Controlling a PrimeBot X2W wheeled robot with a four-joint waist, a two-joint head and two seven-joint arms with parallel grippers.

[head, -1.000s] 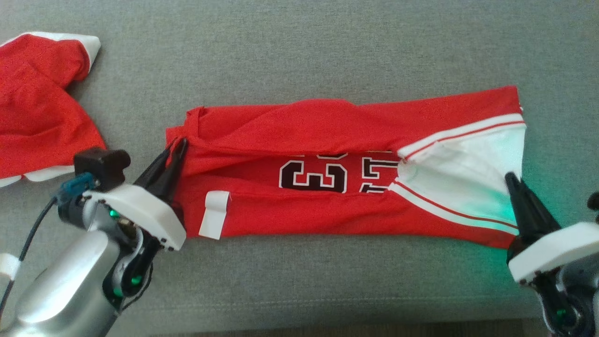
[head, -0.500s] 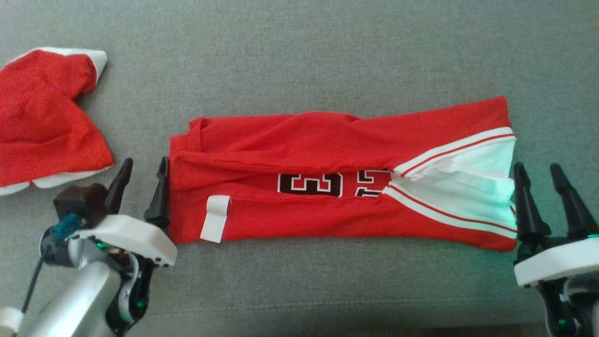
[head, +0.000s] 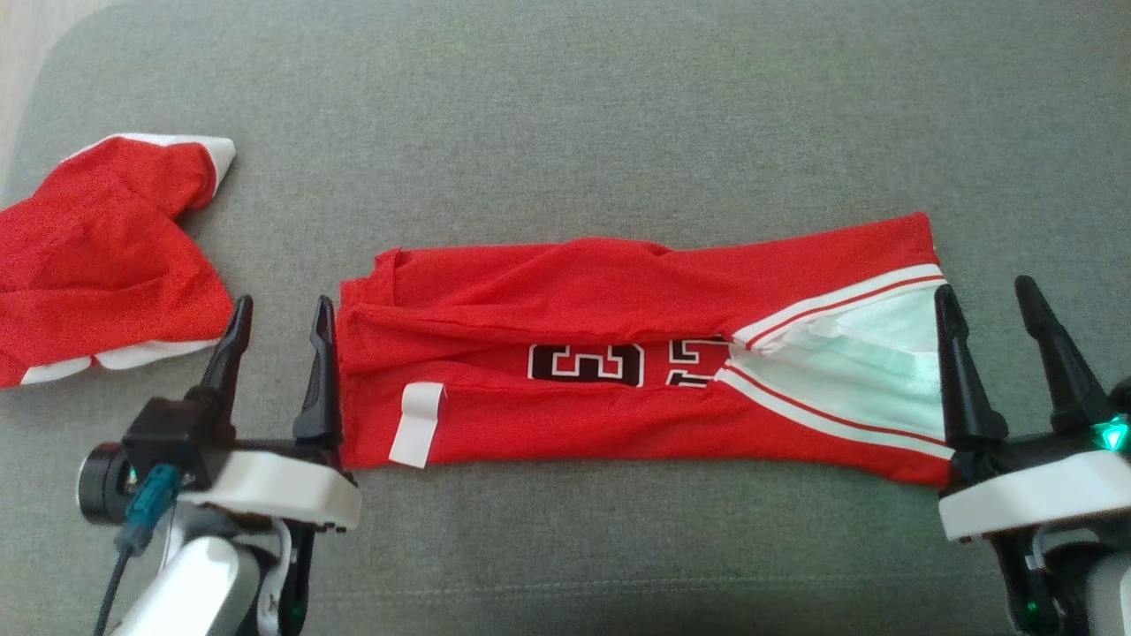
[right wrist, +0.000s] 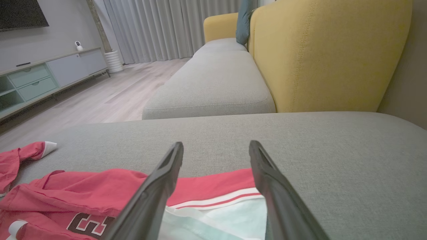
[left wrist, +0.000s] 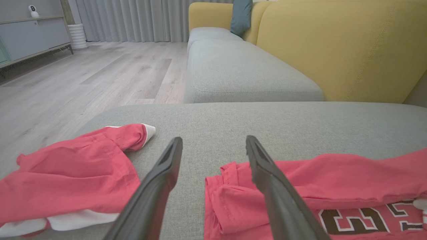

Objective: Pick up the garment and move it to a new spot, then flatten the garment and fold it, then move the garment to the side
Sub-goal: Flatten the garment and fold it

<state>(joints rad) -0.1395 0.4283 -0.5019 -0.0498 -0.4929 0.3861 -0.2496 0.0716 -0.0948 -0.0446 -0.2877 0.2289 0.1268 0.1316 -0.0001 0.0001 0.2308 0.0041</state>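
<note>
Garment position: we find the garment (head: 618, 380) lying on the grey sofa cushion (head: 565, 132), folded into a long narrow band, number print (head: 588, 364) facing up along the central gap.
Long axis: it runs across the head view from left to right, square to the direction both sets of fingers point.
Left gripper: the left gripper (head: 283, 307) stands at the band's left short end, jaws spread wide and empty. Its inner finger sits just beside the cloth edge; we cannot tell whether it touches. The outer finger is over bare cushion.
Right gripper: the right gripper (head: 985, 290) stands at the right short end, jaws likewise wide and empty. Its inner finger overlaps the edge of the white side panel (head: 870, 380); the outer finger is clear of the cloth.
Nearer arm: neither. Each arm is matched to its own end, and the band lies between the two.
Other item: a second red garment (head: 97, 265) lies crumpled to the left, apart from the band and beyond the left gripper.
Judgement on stage: in our assessment the lengthwise fold is complete and nothing is held.
Judgement on coming move: either end-to-end folding or carrying aside would require each gripper to shift inward along the long axis onto its end.
</note>
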